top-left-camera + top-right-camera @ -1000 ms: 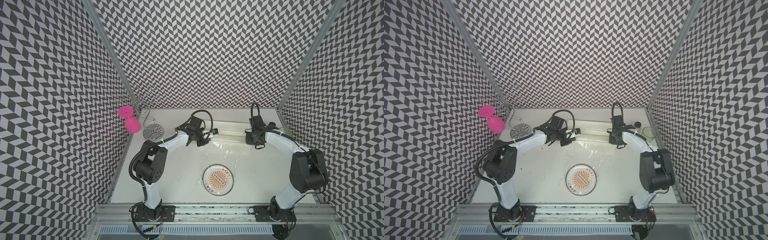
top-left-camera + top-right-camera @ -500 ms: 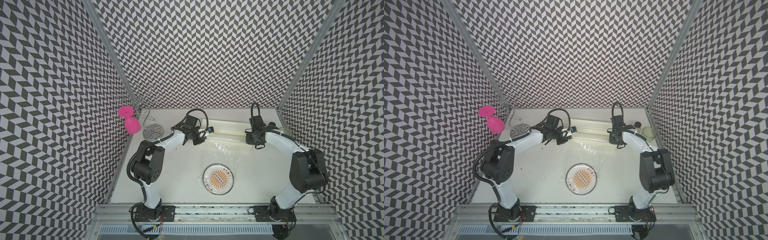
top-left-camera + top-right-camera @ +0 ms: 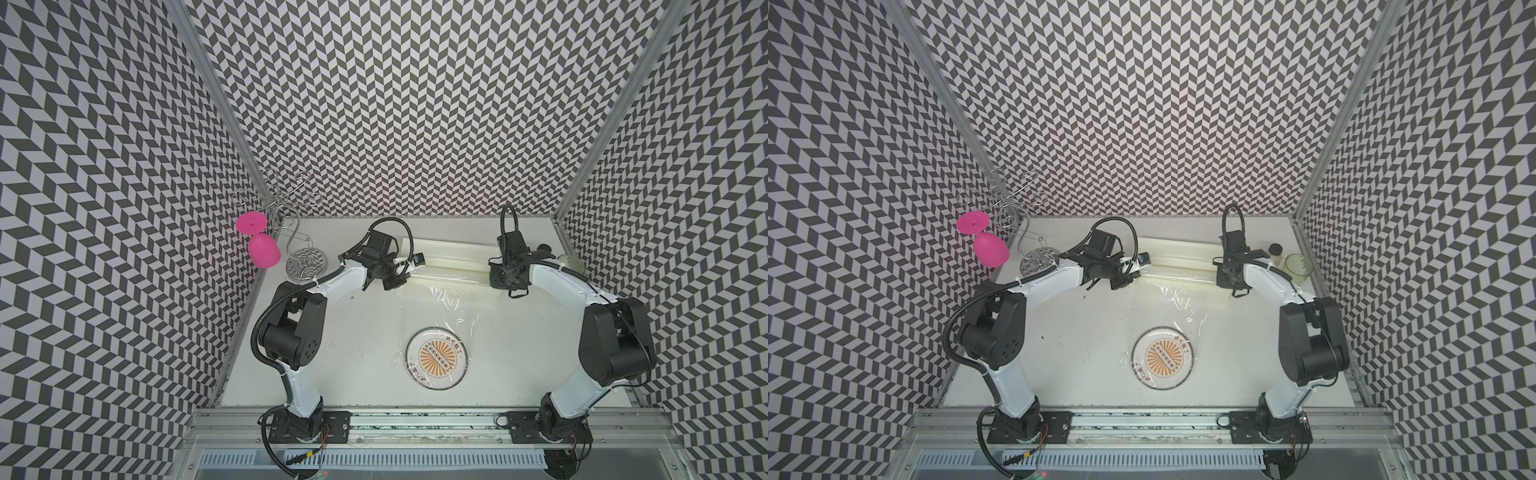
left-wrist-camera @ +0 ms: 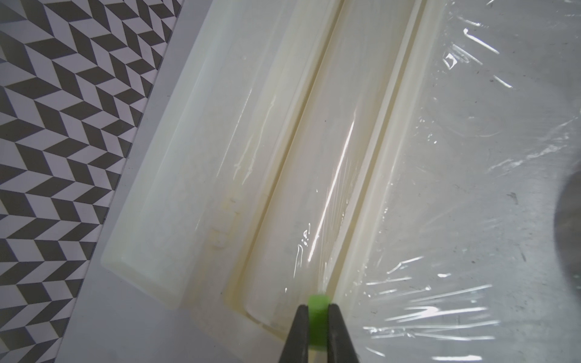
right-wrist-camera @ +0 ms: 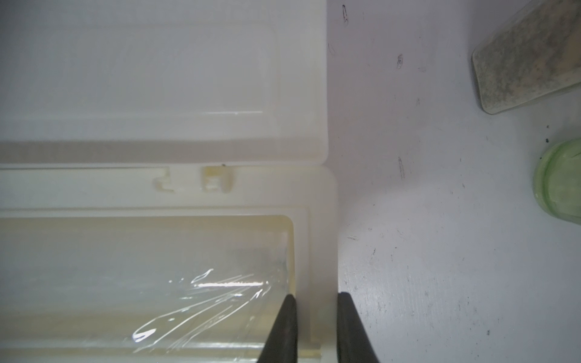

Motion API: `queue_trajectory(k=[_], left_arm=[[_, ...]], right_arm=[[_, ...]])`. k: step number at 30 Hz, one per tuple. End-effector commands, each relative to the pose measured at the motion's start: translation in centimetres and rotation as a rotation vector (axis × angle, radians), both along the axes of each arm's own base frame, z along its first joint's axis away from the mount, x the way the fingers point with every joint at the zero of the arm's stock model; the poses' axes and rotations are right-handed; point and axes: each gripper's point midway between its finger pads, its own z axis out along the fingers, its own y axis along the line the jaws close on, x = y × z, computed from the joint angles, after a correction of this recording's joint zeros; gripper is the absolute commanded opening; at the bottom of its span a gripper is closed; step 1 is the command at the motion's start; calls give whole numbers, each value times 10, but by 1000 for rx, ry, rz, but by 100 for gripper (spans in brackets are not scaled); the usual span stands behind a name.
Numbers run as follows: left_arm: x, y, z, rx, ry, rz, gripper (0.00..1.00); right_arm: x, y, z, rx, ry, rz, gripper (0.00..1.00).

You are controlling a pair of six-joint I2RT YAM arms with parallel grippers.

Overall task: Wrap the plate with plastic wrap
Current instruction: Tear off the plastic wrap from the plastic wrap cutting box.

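two wrist views alone show left jaws pinching the green tab on the dispenser box, right jaws clamping its end wall; plate lettering unreadable.

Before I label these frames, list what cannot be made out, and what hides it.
- Small characters on the round white sunburst plate: too small in both top views.
- Edges of the thin transparent plastic wrap: nearly invisible; whether it covers the plate is unclear.
- Small green tab in the left gripper: partly hidden between its jaws.
- Pale green cup: cut off by the right wrist view's edge, blurred.
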Motion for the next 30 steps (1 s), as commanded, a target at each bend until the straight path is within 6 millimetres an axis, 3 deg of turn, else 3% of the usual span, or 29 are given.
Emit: queue_trajectory(k=[1, 8, 14, 18, 20, 24, 27, 30], left_arm=[[39, 71, 25, 116, -113, 207, 2], [38, 71, 31, 110, -119, 209, 12], [37, 72, 38, 103, -108, 219, 26], [38, 65, 51, 64, -122, 215, 32], [42, 56, 68, 3, -147, 233, 32], [47, 19, 110, -189, -173, 315, 28], [41, -6, 139, -355, -144, 423, 25], [29, -25, 147, -461, -13, 483, 25]], right_arm=[[-13, -38, -10, -156, 73, -56, 10], [-12, -36, -10, -154, 72, -53, 10], [-12, -36, -9, -162, 72, -51, 10], [-9, -31, -7, -151, 66, -43, 10], [-6, -23, -5, -128, 54, -26, 10], [0, -1, -3, -28, 42, 14, 14], [1, 6, -3, 9, 38, 26, 16], [0, 7, -1, 20, 33, 30, 18]])
